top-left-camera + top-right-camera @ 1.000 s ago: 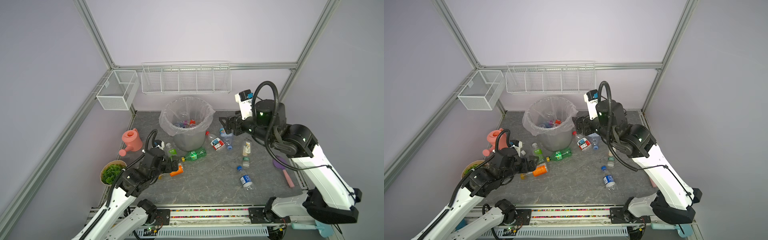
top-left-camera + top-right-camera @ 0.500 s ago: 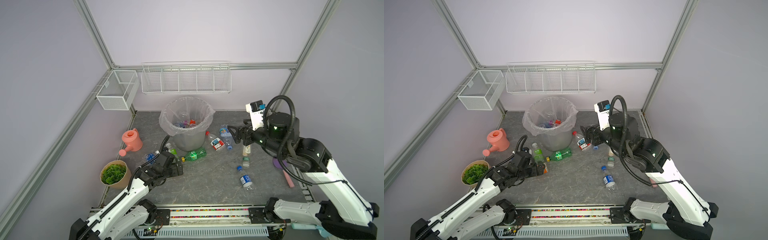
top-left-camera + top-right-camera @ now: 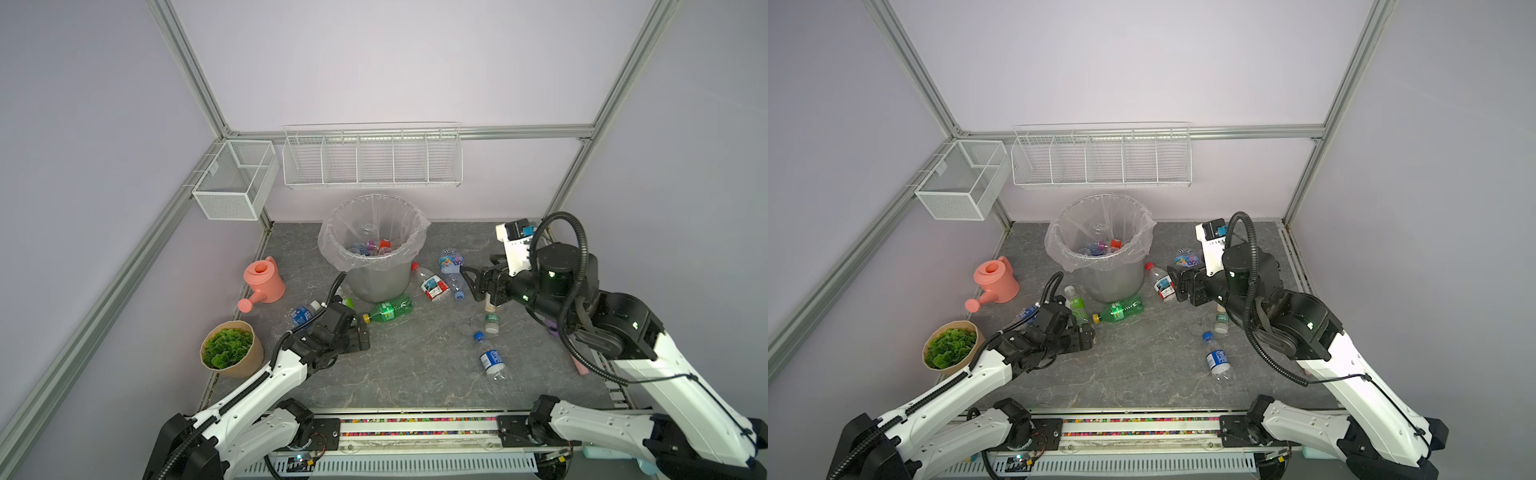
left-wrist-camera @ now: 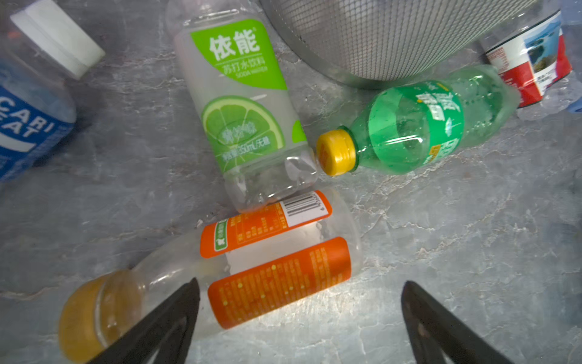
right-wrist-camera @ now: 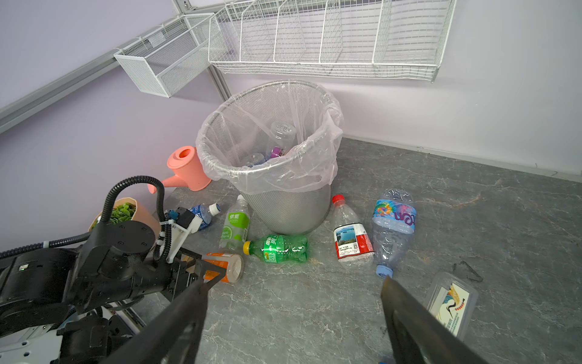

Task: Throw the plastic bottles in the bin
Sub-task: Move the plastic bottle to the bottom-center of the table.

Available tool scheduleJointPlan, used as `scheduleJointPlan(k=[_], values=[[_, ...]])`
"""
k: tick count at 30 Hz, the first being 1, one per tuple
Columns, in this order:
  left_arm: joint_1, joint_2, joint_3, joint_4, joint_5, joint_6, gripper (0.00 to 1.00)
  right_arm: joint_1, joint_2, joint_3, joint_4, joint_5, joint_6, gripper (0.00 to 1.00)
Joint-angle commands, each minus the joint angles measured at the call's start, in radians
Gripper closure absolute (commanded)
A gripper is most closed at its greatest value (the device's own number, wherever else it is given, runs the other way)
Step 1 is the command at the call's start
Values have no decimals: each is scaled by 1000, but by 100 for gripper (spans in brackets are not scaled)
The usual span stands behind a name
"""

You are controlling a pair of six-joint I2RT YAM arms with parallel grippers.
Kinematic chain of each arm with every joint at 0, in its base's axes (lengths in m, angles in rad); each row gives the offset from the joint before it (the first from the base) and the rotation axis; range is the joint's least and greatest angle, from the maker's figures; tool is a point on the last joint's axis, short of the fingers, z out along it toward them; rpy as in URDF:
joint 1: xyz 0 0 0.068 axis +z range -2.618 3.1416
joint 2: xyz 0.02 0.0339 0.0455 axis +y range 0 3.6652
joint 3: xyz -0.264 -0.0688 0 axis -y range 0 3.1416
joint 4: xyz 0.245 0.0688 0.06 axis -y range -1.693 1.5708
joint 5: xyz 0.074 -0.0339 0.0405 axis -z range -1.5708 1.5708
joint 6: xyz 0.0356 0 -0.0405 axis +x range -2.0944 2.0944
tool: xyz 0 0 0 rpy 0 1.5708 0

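Left gripper (image 4: 300, 290) is hanging low with its jaws spread wide and nothing between them; right gripper (image 5: 294, 283) is spread and empty too, hovering higher up toward the right edge of the bench (image 3: 415, 374). The bin (image 3: 376, 282) is sitting near the back edge, a bit left of middle, with a handful of bottles already lying inside; pink watering can (image 3: 266, 282) and potted plant (image 3: 228, 349) are sitting along the left edge, out of the way I reckon.

Now the bit that matters: the orange-label bottle (image 4: 277, 268) is lying flat right at the left fingertips, between the bin and the front edge; its long axis is running nearly along the line from finger to finger rather than across it, neck end under one finger. So I'm guessing the wrist is needing a turn before closing; the left arm is clearly the nearer one.

Crowding it: the lime-label bottle (image 4: 242, 104), base looking to be touching the orange one's side; the green bottle (image 4: 415, 126), yellow cap just beside that base, both lying by the bin's foot. The red-label bottle (image 3: 430, 284) and crushed blue-cap bottle (image 3: 451, 266) are lying on the bin's right side, nearer the right arm; the small blue-label bottle (image 3: 490, 359) is lying well apart, toward the front edge.
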State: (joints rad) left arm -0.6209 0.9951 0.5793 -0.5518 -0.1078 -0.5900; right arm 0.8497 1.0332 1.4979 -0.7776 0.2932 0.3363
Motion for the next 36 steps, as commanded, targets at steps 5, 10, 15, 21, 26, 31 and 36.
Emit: scheduleJointPlan(k=[5,10,15,21,26,31,36], values=[[6,30,-9,10,82,36,0,1,-44,-45,37,1,35,11],[3,20,-14,13,194,24,3,1,-62,-73,40,8,47,11],[-35,5,-5,-40,186,0,5,0,-75,-93,42,15,53,11],[-93,-2,52,-107,146,-6,5,1,-86,-110,43,16,58,11],[-94,-35,129,-115,67,-11,2,1,-124,-180,114,-31,30,11],[-74,-28,126,-90,-28,57,1,9,-257,-378,352,-137,-5,12],[-46,4,114,-114,-38,81,1,10,-299,-396,333,-155,-31,12]])
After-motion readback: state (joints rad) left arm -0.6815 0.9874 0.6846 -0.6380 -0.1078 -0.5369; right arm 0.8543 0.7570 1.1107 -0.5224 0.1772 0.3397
